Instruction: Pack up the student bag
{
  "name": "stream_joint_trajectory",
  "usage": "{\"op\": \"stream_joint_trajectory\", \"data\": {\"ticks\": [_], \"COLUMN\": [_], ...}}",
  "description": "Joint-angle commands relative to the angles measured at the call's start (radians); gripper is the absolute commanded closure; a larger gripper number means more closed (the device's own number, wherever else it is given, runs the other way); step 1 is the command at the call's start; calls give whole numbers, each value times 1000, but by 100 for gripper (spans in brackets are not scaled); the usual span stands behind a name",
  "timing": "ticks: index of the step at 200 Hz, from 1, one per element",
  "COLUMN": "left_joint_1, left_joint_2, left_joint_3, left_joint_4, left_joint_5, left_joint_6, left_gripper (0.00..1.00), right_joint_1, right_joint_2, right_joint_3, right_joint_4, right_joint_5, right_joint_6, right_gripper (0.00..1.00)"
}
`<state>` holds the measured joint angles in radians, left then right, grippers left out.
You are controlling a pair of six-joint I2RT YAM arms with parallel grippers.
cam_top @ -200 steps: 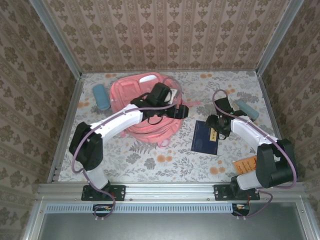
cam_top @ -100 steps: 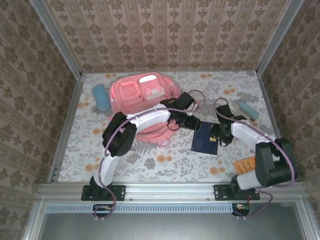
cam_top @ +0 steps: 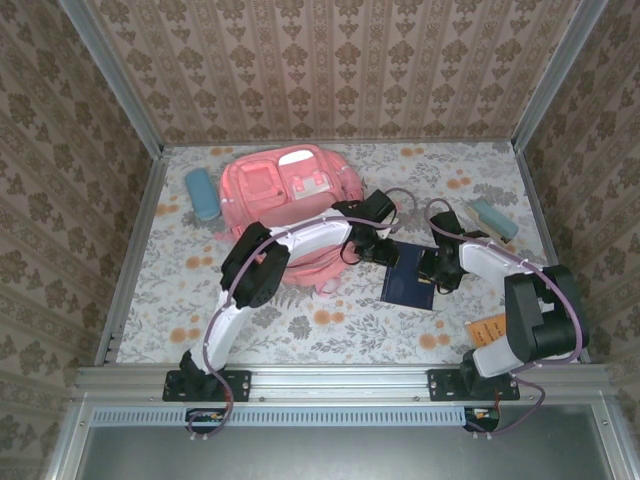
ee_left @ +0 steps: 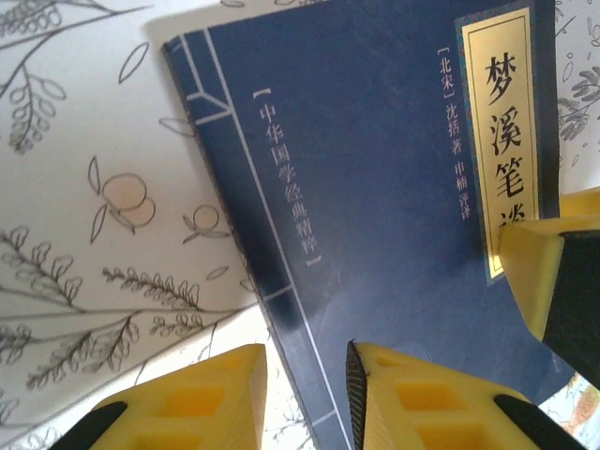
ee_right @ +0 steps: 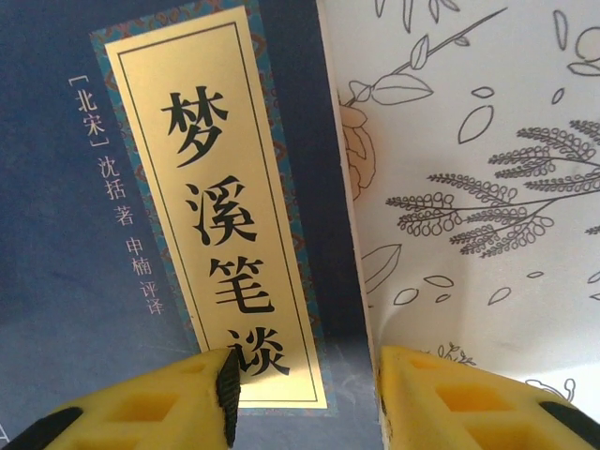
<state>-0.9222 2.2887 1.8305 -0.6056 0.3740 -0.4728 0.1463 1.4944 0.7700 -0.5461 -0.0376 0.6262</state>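
Student bag [cam_top: 285,185]: soft pink fabric, rounded and slumped, lying near the far edge of the surface [cam_top: 300,320], left of the middle. You see zip pockets and pale patches on its upper face. You cannot tell what it holds.
Surface: covered by a pale cloth printed with leaves, sprigs and orange fruit.
Book [cam_top: 405,288]: a flat rectangle with a smooth navy cover, thin white ruled lines and white characters. It lies right of the middle, about halfway between the far and near edges, close to the bag but apart from it.
Title label [ee_right: 216,206]: a long gold strip with a patterned teal border and large black characters, set along the book's right side.
Left end effector [ee_left: 305,361]: your blocky yellow fingers [ee_left: 197,398] with black edging stand a little apart. The book's left edge runs through the narrow gap, one finger over the cover and one over the cloth. It has hold of nothing that you can see.
Right end effector [ee_right: 307,361]: the same yellow fingers stand wider apart and straddle the book's right edge. One is over the gold label and one over the cloth, with no grip visible.
Teal case [cam_top: 202,193]: a smooth oblong with rounded ends, near the far-left corner, just beside the bag.
Teal block [cam_top: 494,219]: a pale oblong by the right edge, toward the far side.
Orange card [cam_top: 490,330]: flat, near the near-right corner, partly under the right arm.
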Motion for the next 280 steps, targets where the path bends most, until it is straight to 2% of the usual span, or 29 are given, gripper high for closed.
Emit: {"op": "stream_joint_trajectory", "data": {"ticks": [1, 44, 90, 111, 165, 194, 205, 228, 253, 280], "left_joint_1": [-7, -9, -9, -10, -13, -12, -15, -12, -4, 27], "left_joint_2": [34, 67, 80, 82, 84, 81, 72, 28, -46, -166], "left_joint_3": [27, 46, 41, 42, 27, 27, 23, -3, -10, -26], "left_joint_4": [-33, -59, -65, -64, -62, -63, -61, -42, -31, -3], "left_joint_5": [15, -3, -10, -14, -50, -53, -63, -98, -106, -87], "left_joint_6": [36, 43, 42, 43, 42, 43, 50, 69, 90, 98], "left_gripper": [71, 76, 78, 78, 78, 79, 79, 79, 72, 53], "right_joint_1": [-5, -5, -4, -4, -3, -3, -3, -4, -4, -5], "right_joint_2": [10, -4, -63, -96, -131, -131, -136, -165, -223, -304], "right_joint_3": [-8, 2, 19, 32, 45, 44, 47, 54, 64, 85], "right_joint_4": [3, 2, 3, -6, -38, -41, -43, -61, -72, -68], "right_joint_5": [-28, -55, -176, -185, -166, -142, -132, -100, -72, -75], "right_joint_6": [-17, -19, -26, -22, -16, -9, -10, -15, -27, -53], "right_gripper": [56, 57, 64, 66, 80, 91, 100, 100, 100, 100]}}
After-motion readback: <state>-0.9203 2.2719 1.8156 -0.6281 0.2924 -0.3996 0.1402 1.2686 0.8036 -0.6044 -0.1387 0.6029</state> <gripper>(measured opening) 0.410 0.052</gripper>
